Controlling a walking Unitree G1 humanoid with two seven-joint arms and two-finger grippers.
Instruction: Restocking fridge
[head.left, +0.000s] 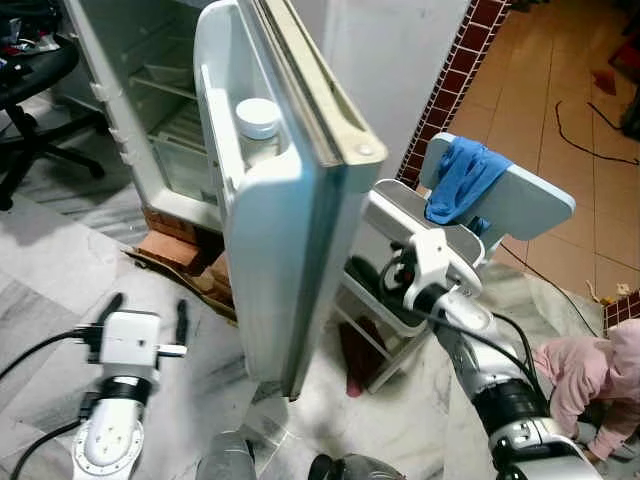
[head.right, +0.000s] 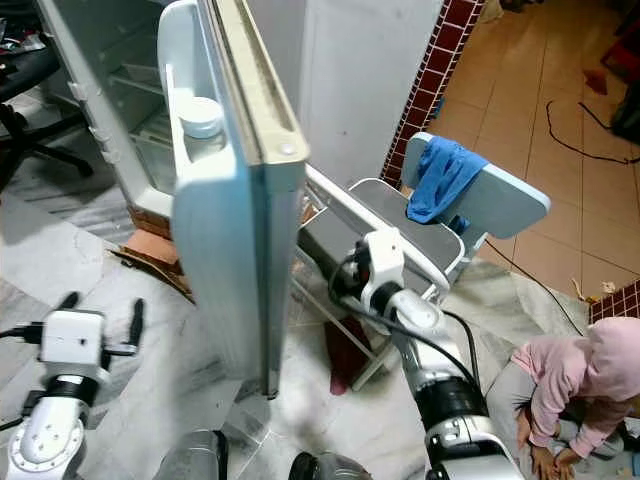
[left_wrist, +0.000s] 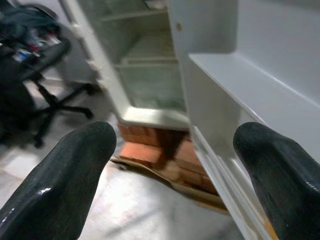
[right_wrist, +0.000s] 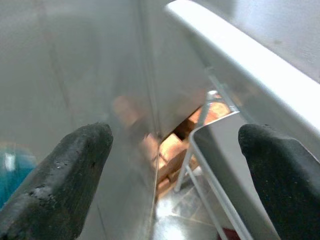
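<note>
The left tool (head.left: 150, 318) is seen nearest, low over the marble floor (head.left: 60, 290) on the inner side of the open fridge door (head.left: 290, 230), its two black fingers spread apart with nothing between them. The right tool (head.right: 345, 280) is held on the outer side of the door, close to its outer face and in front of a grey step stool (head.right: 400, 215); in the right wrist view its fingers (right_wrist: 65, 175) are likewise parted and empty, aimed along the door's outer face. A jar with a white lid (head.left: 258, 118) is already seated in the door's upper shelf. Further off, the fridge (head.left: 150, 110) cabinet stands open on bricks (left_wrist: 150, 150), its inner shelves apparently bare. A blue cloth (head.left: 462, 180) is draped over the stool's back, an office chair (head.left: 30, 110) stands at the far left, and a person in pink (head.right: 570, 385) is crouched on the floor at the right. No further stock item can be made out, so the step in hand is judged to be handling the door, whether opening wider or closing cannot be told. For this, contact should be made flat against the outer panel, force applied slowly about the hinge, the stool legs cleared, and the jar kept from tipping.
</note>
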